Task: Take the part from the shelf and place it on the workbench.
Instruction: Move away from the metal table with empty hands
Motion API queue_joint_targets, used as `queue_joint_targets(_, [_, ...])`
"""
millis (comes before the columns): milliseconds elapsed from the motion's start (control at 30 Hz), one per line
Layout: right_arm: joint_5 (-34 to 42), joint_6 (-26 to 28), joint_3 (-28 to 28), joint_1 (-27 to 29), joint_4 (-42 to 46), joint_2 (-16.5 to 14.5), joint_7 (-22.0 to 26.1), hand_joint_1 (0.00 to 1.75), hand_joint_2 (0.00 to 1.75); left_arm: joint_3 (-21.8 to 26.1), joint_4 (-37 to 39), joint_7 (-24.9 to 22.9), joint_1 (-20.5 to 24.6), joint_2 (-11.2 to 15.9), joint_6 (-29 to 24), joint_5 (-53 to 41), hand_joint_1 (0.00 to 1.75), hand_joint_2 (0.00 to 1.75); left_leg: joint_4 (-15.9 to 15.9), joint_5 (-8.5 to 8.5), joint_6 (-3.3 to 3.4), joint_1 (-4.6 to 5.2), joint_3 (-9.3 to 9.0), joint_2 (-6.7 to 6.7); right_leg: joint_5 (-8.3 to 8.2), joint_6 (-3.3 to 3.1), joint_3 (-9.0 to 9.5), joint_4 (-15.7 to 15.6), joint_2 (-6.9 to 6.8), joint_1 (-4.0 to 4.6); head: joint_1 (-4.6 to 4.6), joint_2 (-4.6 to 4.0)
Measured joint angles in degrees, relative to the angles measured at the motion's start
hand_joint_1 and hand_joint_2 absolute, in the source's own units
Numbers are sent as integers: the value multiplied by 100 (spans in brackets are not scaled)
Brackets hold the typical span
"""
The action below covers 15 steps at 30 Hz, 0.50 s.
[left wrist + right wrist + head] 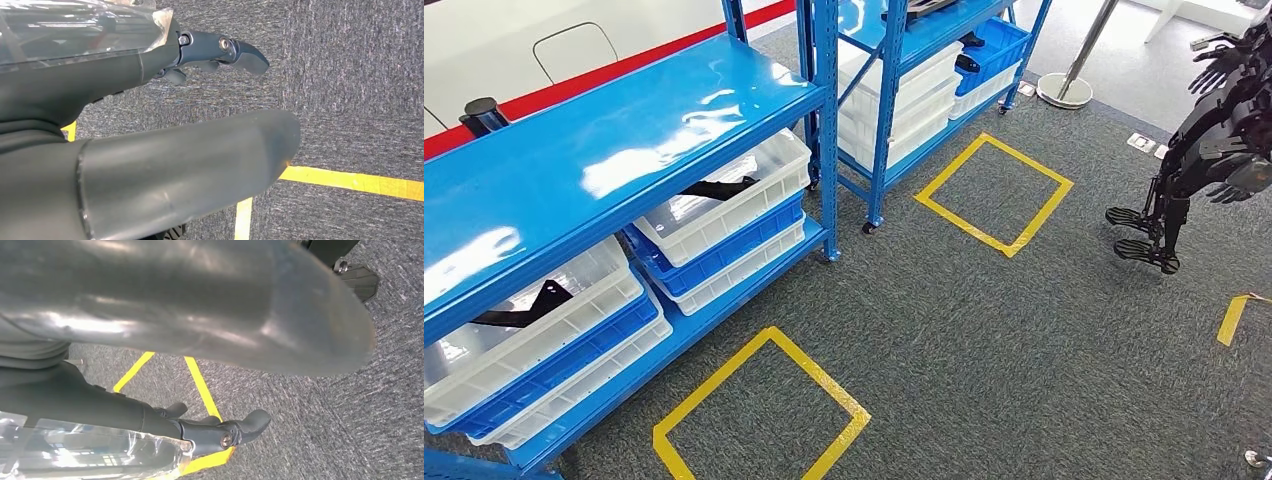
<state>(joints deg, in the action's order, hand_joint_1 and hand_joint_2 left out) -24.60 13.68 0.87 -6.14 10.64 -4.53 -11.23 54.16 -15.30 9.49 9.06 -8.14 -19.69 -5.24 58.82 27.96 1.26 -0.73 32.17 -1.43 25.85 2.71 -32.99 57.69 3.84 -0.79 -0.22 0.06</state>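
looking down on grey carpet (984, 330) and two blue shelves, the near shelf (604, 130) running along the left with stacked white and blue bins beneath its top deck. yellow tape squares (759, 410) mark the floor beside it. a black part (719, 187) lies in the upper white bin (724, 200), another part (524, 308) in the bin nearer the camera. left hand (150, 165) hangs over carpet, fingers apart, holding nothing; right hand (165, 315) likewise loose and unloaded (a dark humanoid (1214, 140) stands far right).
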Motion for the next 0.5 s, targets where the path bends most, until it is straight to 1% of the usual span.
queue_joint_targets(167, [-23,0,0,-2,0,-1,-22,0,0,0,0,0,0,5,2,2,0,0,13,5,19,30,6,-5,-15,26,3,-10,1,-38,-2,0])
queue_joint_targets(233, [-25,0,0,-1,0,-1,-25,0,0,0,0,-1,4,7,3,1,0,0,9,1,51,52,4,-1,-27,49,2,-24,7,-59,-3,-1])
queue_joint_targets(267, [-25,0,0,-1,0,1,-25,0,0,-1,-1,-2,8,5,8,1,0,0,-22,-21,83,44,-7,13,-28,68,-10,-26,8,-62,-3,-1])
queue_joint_targets(300, [-25,1,0,-1,0,6,-25,0,0,-1,-1,-2,13,3,15,-1,0,0,-64,-46,117,31,-27,31,-10,80,-33,7,-28,-64,-2,0])
queue_joint_targets(333, [-24,2,-1,-4,0,10,-25,0,0,-2,0,-2,16,2,24,-4,0,0,-107,-72,150,12,-46,57,54,80,-93,120,-88,-59,6,1])
queue_joint_targets(367, [-19,4,-1,-8,0,15,-25,0,0,-2,0,-3,17,0,32,-10,0,0,-144,-96,176,-9,-62,87,169,67,-206,349,-162,-53,15,0])
queue_joint_targets(400, [-13,7,-2,-11,0,19,-24,0,0,-3,0,-7,16,-1,37,-20,0,0,-155,-102,187,-10,-66,116,327,45,-368,698,-237,-52,23,0])
queue_joint_targets(433, [-6,12,-5,-10,0,20,-24,0,0,-4,0,-11,14,-3,39,-29,0,0,-155,-104,190,-11,-60,147,490,32,-558,1099,-277,-50,30,0])
queue_joint_targets(467, [0,16,-9,-1,0,23,-22,0,0,-7,1,-19,13,-5,39,-38,0,0,-154,-102,187,-12,-56,173,606,37,-718,1439,-296,-54,30,-1])
queue_joint_targets(500, [2,21,-15,12,0,29,-20,0,0,-11,1,-26,12,-9,39,-44,0,0,-152,-100,178,-15,-54,195,647,62,-796,1614,-307,-64,29,0])
